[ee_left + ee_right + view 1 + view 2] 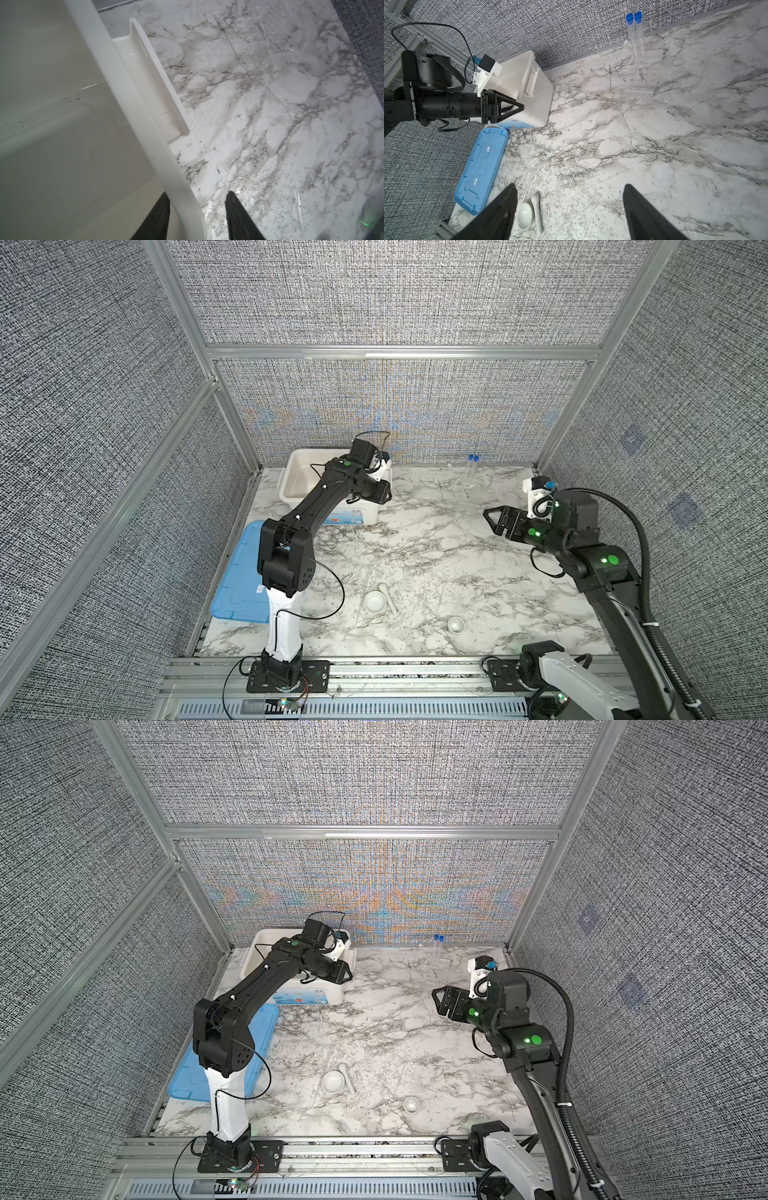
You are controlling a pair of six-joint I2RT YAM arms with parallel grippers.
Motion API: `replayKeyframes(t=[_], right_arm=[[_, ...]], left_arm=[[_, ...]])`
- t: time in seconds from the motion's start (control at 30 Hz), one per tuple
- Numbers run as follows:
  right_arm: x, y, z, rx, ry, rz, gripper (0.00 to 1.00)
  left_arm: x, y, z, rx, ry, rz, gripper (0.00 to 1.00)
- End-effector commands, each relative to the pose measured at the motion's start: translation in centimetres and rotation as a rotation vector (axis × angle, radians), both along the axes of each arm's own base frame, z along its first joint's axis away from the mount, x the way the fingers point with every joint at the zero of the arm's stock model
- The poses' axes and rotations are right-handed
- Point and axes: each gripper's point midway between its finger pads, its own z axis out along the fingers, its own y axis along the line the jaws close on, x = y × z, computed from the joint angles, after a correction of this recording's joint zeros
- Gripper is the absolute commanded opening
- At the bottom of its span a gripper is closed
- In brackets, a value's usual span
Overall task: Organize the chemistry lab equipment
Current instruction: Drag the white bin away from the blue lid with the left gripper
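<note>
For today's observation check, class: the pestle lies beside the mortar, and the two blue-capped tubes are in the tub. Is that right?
No. The tubes are not in the tub; they stand by the back wall, as the right wrist view shows. The rest holds.

tub (299, 483) back left; lid (237, 580) before it; tubes (471, 470) back right

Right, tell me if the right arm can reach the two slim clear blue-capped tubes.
Probably yes: the right gripper is open and empty, and nothing stands between it and the blue-capped tubes.
</note>
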Motion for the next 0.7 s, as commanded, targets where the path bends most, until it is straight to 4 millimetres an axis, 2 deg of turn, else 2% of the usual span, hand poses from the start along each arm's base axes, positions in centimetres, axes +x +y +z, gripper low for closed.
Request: replayKeyframes(t=[0.0, 0.23, 0.3, 0.37, 0.4, 0.57, 0.67], right_arm=[[-0.6, -0.3, -1.1, -0.019, 0.019, -0.007, 0.83], [-3.2, -1.1, -4.8, -0.067, 0.119, -0.007, 0.85], [-4.0, -1.9, -5.2, -0.11, 0.132, -0.027, 0.89], [-4.7, -2.9, -6.7, -0.152, 0.166, -0.059, 0.96], [-5.1, -3.4, -6.8, -0.165, 0.166, -0.083, 0.99], [-6.7, -5.7, -7.6, -0.18, 0.164, -0.221, 0.99], [-7.3, -5.3, -8.8, -0.165, 0.196, -0.193, 0.99]], left_arm=[[-2.0, -2.6, 0.9, -0.094, 0.035, 0.005, 0.48], [-6.8, -7.0, 2.0, -0.189, 0.057, -0.029, 0.49], [-8.2, -8.5, 2.2, -0.207, 0.062, -0.052, 0.5], [-9.5, -10.2, 2.1, -0.221, 0.065, -0.084, 0.5], [-10.2, -11.1, 2.1, -0.225, 0.069, -0.102, 0.5], [-12.8, -14.3, 1.9, -0.234, 0.082, -0.154, 0.5], [-14.6, -16.2, 1.6, -0.255, 0.109, -0.186, 0.5]])
